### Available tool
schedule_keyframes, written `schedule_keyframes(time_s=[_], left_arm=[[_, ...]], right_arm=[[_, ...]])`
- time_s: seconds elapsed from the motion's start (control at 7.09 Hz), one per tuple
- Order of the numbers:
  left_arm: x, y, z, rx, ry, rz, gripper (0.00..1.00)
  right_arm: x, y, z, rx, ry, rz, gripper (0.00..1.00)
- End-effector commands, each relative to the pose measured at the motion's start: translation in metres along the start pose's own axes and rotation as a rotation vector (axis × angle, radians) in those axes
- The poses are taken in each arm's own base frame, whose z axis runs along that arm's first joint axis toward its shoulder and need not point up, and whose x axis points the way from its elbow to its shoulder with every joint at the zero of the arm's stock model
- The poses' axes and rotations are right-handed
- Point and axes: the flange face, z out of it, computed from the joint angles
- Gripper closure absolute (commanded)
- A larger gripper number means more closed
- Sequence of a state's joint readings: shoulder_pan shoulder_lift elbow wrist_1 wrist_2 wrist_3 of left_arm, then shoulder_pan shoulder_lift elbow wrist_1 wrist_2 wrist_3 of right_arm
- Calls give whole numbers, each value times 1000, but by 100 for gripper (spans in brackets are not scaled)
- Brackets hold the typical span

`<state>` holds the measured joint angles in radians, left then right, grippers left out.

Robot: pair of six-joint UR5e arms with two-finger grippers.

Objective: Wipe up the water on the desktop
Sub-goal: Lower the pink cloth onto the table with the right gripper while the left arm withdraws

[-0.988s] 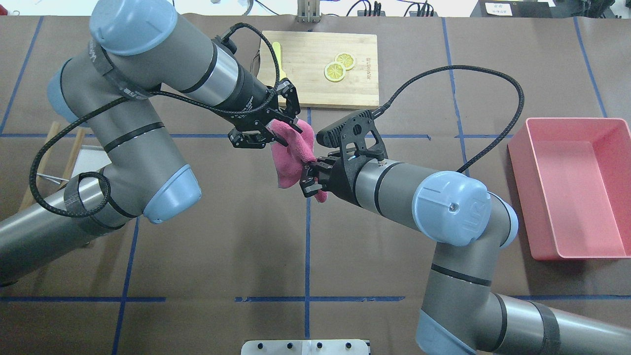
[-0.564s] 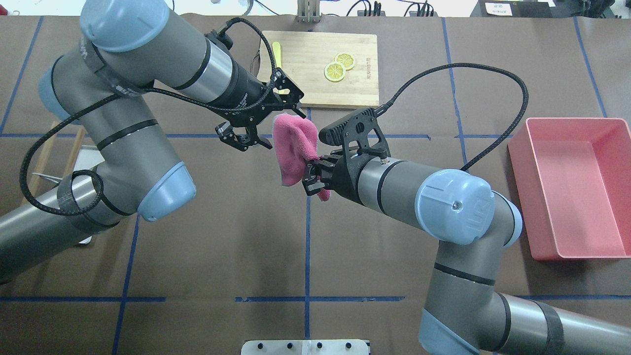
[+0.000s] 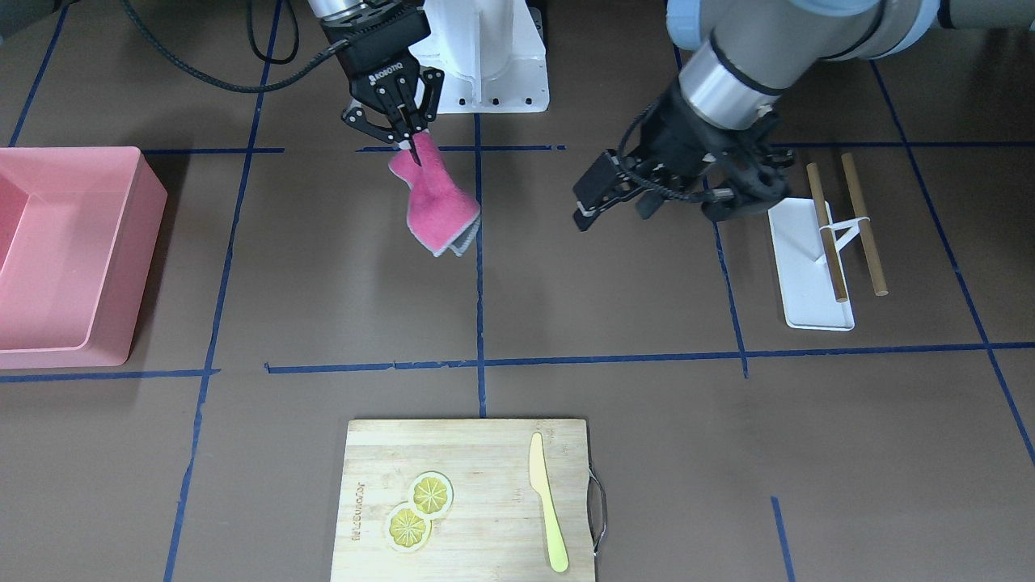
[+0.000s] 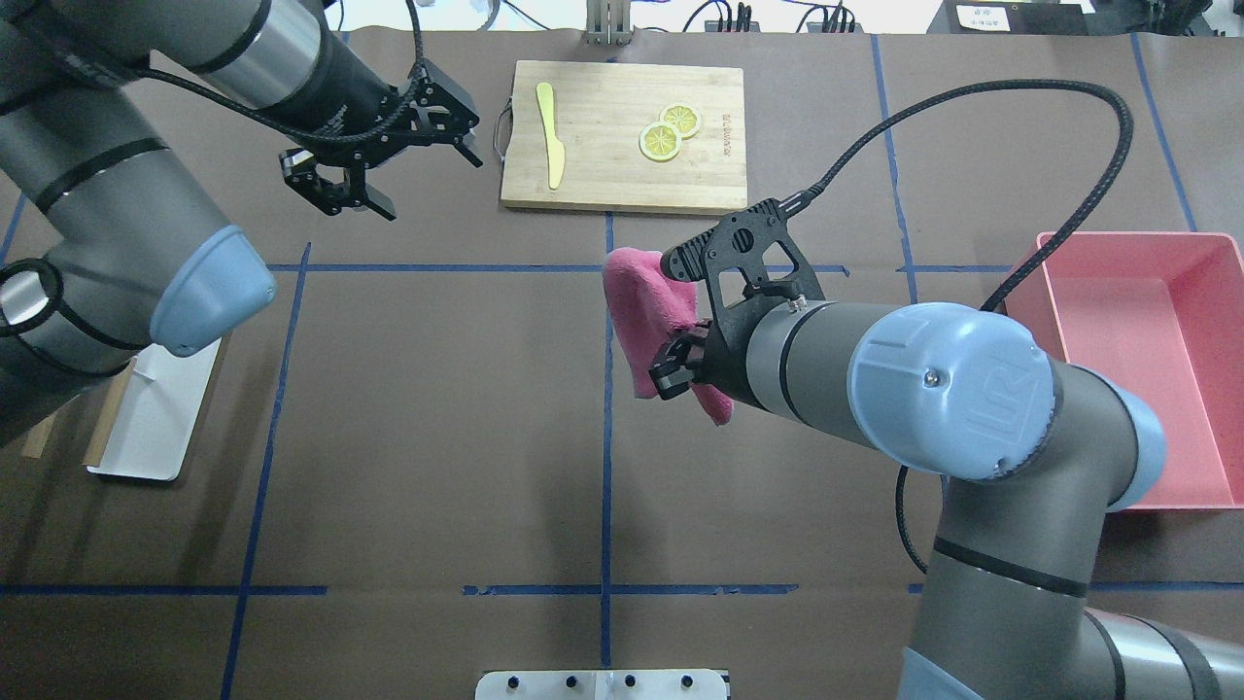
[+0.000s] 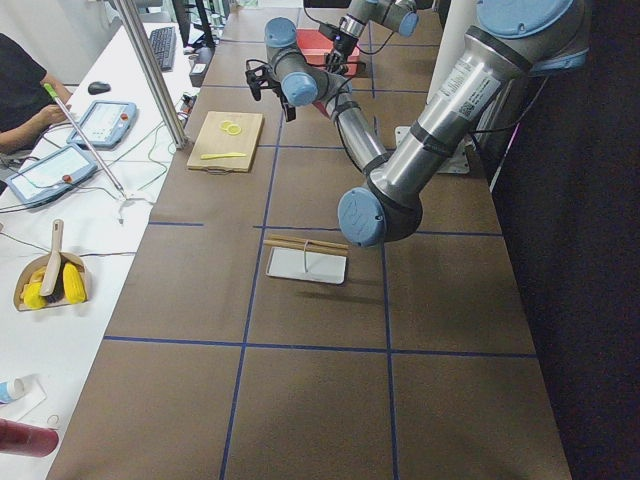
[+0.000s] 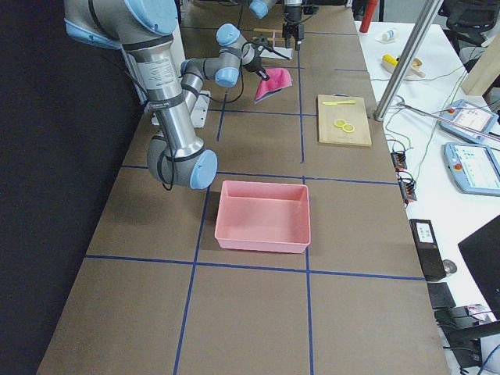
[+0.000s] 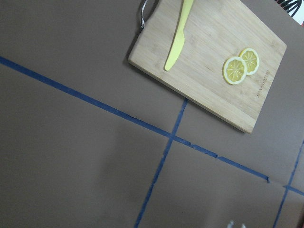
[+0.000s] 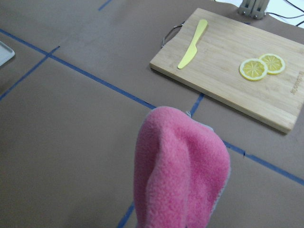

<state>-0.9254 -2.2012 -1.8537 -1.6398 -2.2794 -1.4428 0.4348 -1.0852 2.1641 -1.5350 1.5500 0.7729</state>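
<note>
Left gripper (image 4: 434,189) withdrew well apart from cloth (image 4: 641,311) in right gripper (image 3: 412,152).

R tool (image 3: 411,145) tips buried in pink cloth (image 3: 435,206); pink bin (image 3: 121,267) cut by edge, front view.

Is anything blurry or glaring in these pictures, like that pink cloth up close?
Right wrist view: the pink cloth fills the foreground and looks slightly soft, while the cutting board behind it is crisp. Front-facing view: the desktop is matte and evenly lit, with no glare and only faint shadows.
</note>
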Motion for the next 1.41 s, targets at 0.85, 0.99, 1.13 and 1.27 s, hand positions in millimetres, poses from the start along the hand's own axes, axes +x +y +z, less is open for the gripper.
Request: schedule_keyframes(time_s=[0.85, 0.99, 1.13, 1.27], left_arm=[[-142, -66, -111, 99, -217, 273, 0], [-148, -74, -121, 114, -215, 253, 0], [-149, -74, -122, 116, -215, 252, 0], [-148, -72, -123, 116, -212, 256, 0]], right_arm=[[32, 68, 117, -524, -55, 92, 100], [59, 64, 141, -505, -41, 111, 100], [88, 52, 149, -508, -30, 150, 100], [126, 40, 155, -518, -5, 198, 100]])
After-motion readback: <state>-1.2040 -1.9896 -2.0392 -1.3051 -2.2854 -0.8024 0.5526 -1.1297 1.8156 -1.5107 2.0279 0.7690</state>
